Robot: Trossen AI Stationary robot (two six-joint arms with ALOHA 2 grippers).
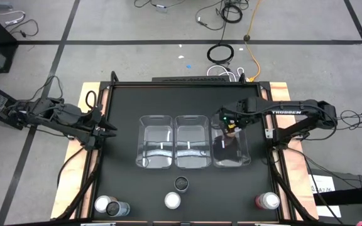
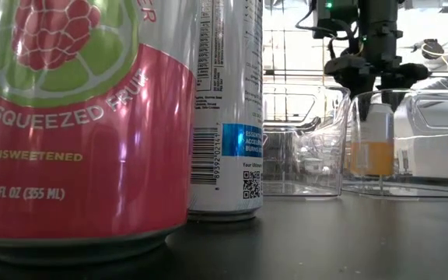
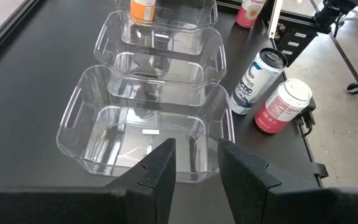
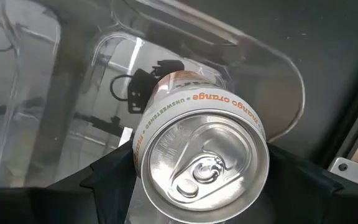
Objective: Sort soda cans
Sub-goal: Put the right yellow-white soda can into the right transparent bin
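My right gripper (image 1: 230, 122) hangs over the right clear bin (image 1: 248, 150), opening around an orange soda can (image 4: 201, 155) that stands upright low inside that bin (image 2: 378, 148). Whether its bottom touches the bin floor, I cannot tell. My left gripper (image 3: 197, 168) waits at the table's left edge (image 1: 109, 129), its fingers a little apart with nothing between them. The other cans stand on their bases near the front edge: a pink one (image 1: 105, 204) and a dark-topped one (image 1: 120, 208) at the left, two in the middle (image 1: 181, 183) (image 1: 173, 200), and a pink one (image 1: 269, 201) at the right. My right gripper lets go of the orange can with its two fingers, one on each side of the upper wall (image 4: 142, 140) just below the silver top. The fingers come from above and point down (image 2: 377, 82). The can stays upright below them, inside the right bin.
Three clear bins stand side by side mid-table; the left bin (image 1: 156, 117) and the middle bin (image 1: 191, 118) hold nothing. In the low view the pink can (image 2: 76, 124) and a white-and-blue can (image 2: 228, 109) block much of the sight. Cables lie on the floor beyond the far edge.
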